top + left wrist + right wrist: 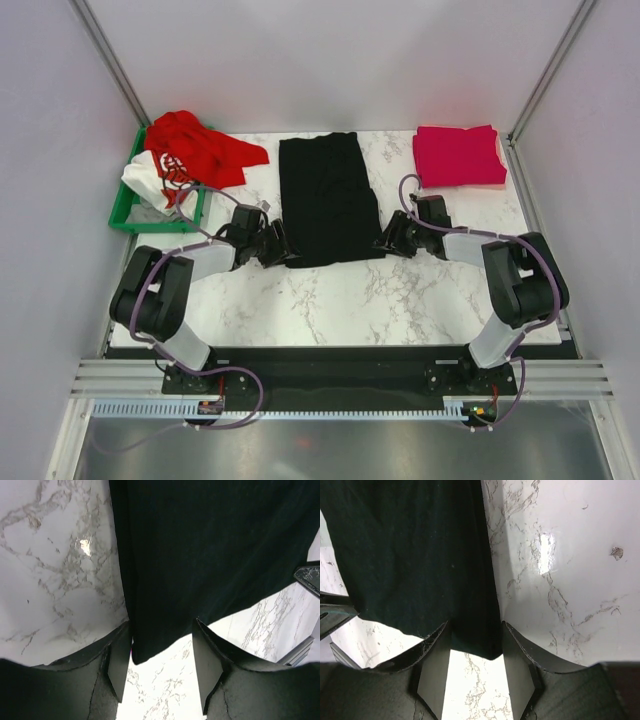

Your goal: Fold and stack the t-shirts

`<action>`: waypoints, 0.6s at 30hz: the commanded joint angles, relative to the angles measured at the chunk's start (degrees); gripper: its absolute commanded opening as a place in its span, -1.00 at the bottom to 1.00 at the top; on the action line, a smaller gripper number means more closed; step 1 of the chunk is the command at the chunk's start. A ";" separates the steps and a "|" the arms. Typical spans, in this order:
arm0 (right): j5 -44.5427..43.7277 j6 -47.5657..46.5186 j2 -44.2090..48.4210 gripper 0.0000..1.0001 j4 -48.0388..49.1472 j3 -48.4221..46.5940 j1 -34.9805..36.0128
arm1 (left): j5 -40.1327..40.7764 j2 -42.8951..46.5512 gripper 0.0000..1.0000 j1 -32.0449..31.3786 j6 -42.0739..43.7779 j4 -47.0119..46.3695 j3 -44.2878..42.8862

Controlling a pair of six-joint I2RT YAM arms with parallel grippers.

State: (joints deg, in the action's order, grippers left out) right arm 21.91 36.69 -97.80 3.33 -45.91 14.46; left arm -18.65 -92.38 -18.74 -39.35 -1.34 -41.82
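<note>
At the centre of the table (400,300), the black t-shirt (325,200) lies flat as a long rectangle, its near edge toward the arms. The left fingers (276,246) sit at its lower left corner and the right fingers (392,240) at its lower right corner. In the left wrist view the left fingers stand apart astride the cloth corner, one touching its edge and bare marble showing beside the other, so they are released. In the right wrist view the right fingers also stand apart, the corner lying flat between them, not clenched. The crimson-pink t-shirt (458,156) lies folded at the upper right. At the upper left, the red t-shirt (200,150) and the white printed t-shirt (150,178) are heaped over the green bin (125,215).
</note>
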 commanded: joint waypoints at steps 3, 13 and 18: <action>-1.35 -1.09 -0.99 0.06 -3.86 3.37 0.22 | 3.45 -3.07 0.10 -0.15 -0.64 -1.12 0.08; -1.26 -2.41 -0.90 -0.18 -4.83 4.86 -0.48 | 2.93 -2.28 -0.22 -0.68 -0.99 -2.35 1.04; -0.64 -2.32 -1.43 -0.71 -4.30 5.48 -0.48 | 2.31 -1.23 -0.45 -2.26 -2.65 -4.63 2.89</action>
State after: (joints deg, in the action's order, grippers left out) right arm 22.68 36.12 -97.27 4.80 -42.89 13.76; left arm -17.06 -93.78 -19.79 -40.36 -4.78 -40.73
